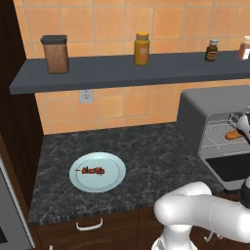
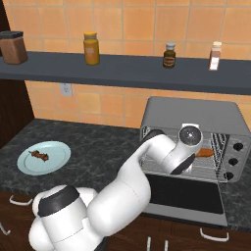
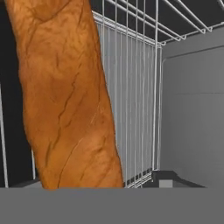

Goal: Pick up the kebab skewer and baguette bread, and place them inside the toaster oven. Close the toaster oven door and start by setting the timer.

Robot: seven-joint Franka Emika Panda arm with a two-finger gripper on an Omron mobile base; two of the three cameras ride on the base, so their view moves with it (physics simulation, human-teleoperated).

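Both base cameras are looking forward and down from behind, sharing the toaster oven (image 1: 207,122) and plate (image 2: 59,158); the hand camera is sitting very close inside, facing the wire rack (image 3: 131,100).

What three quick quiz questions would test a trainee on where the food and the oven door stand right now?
1. True or false: the kebab skewer lies on the pale blue plate.
2. Where is the baguette bread? A) on the plate B) on the wire rack inside the toaster oven C) on the shelf
3. Fill in: the toaster oven door is ____.

Key: 1 true; 2 B; 3 open, folded down.
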